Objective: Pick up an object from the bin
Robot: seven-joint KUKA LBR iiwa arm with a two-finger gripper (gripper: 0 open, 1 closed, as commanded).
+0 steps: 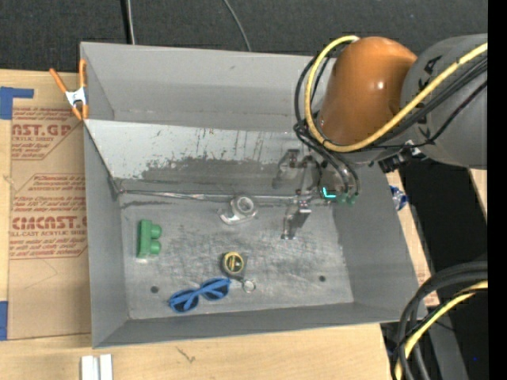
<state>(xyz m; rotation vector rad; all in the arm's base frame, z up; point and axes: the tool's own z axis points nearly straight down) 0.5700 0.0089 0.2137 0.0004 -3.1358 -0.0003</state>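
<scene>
Watching from the remote desk, I had the arm (444, 93) coming in from the right of the frame, its orange cover (368, 85) sitting high at the upper right, over the back wall of the grey bin (103, 236). The gripper (292, 225) hung just right of the middle of the picture, above a bare patch of floor. Whether it was apart or together I could not tell from that angle.

The nearest thing was a small silvery piece (240, 208), perhaps metal or clear plastic. It lay just left of the gripper near the centre of the floor, and looked apart from it. Below that, toward the lower middle, sat a round yellow and dark thing (233, 263), with a small ring (249, 286) close by at its lower right. Blue sunglasses (200, 294) lay along the lower edge of the floor. A green block (148, 239) rested at the left, well apart from the gripper.
</scene>
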